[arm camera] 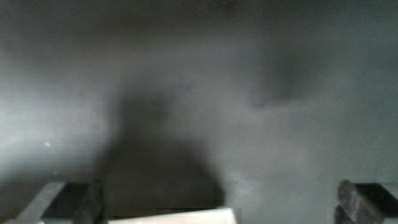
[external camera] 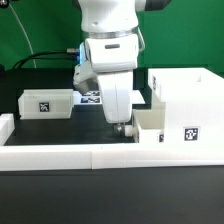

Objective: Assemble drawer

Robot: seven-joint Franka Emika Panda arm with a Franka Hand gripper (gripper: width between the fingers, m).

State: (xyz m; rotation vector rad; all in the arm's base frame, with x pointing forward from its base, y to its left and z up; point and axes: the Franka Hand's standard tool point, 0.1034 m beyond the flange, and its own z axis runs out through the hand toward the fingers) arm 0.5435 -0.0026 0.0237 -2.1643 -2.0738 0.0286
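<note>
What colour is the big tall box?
White, with a black-and-white tag. The box shell shows best in the exterior view.

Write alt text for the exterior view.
A white robot arm reaches down, its gripper low beside a small tray by the tall box shell at the exterior view's right. A second tray lies apart at the left.

Reaches down from above with white arm (external camera: pixel 108 25), wrist vertical, gripper (external camera: pixel 122 128) aimed straight at table (external camera: pixel 50 130). Hangs low, just behind white front rail, roughly midway between side edges. Holds fingers (arm camera: pixel 63 200) spread wide apart in wrist view, not clamped on anything.
</note>
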